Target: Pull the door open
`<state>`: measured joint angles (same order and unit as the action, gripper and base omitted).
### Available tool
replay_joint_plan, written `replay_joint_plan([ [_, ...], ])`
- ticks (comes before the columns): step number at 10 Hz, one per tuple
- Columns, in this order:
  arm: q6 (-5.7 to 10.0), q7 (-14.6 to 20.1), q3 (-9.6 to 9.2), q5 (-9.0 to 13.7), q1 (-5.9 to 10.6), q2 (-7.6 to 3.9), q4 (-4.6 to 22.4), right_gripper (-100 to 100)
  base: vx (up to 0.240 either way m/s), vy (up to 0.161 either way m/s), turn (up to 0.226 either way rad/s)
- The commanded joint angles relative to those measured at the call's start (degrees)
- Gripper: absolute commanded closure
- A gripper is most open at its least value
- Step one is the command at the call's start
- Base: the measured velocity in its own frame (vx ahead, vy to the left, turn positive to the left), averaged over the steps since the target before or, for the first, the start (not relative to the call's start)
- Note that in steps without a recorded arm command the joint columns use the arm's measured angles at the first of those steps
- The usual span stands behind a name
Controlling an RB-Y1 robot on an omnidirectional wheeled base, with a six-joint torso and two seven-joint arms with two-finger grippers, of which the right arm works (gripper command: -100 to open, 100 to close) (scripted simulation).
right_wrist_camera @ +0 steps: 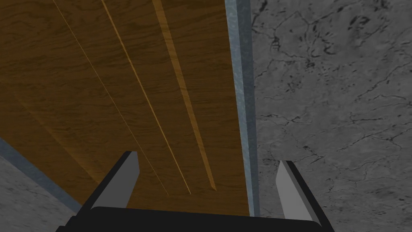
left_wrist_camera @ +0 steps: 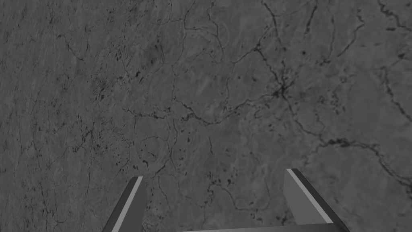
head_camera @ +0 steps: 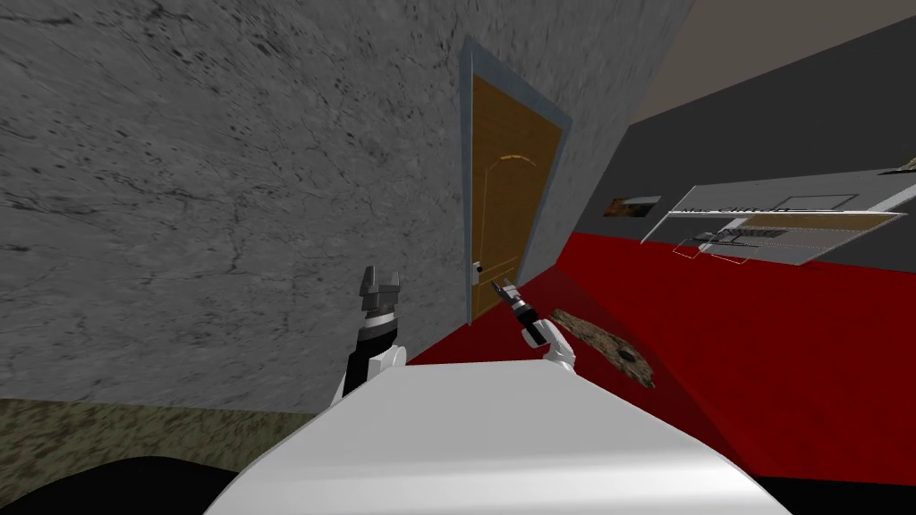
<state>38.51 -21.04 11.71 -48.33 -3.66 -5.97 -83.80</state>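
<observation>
Brown, wood-grained, the door (head_camera: 501,206) stands shut in its blue-grey frame (head_camera: 466,179), set in the cracked grey wall (head_camera: 224,179) ahead and a little to my right. Its small pale handle (head_camera: 479,266) sits low on the door's left edge, too small to tell its shape. The right gripper (head_camera: 498,288) is the nearer one: it hovers just beside the handle, a little below and to its right, pointing at the door. In the right wrist view its fingers (right_wrist_camera: 124,177) stand wide apart, empty, touching nothing, spanning the door panel and the frame strip. I judge the handle lies slightly left of that aim. The left gripper (head_camera: 379,288) hangs before bare wall, well apart from the frame, likewise spread and empty.
</observation>
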Motion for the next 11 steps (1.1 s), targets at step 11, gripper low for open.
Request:
replay_joint_plan([
  [11, 1.76, -4.93, 2.43, -13.07, 5.69, -0.09, 12.98, -100, 0.069, -0.062, 0.073],
])
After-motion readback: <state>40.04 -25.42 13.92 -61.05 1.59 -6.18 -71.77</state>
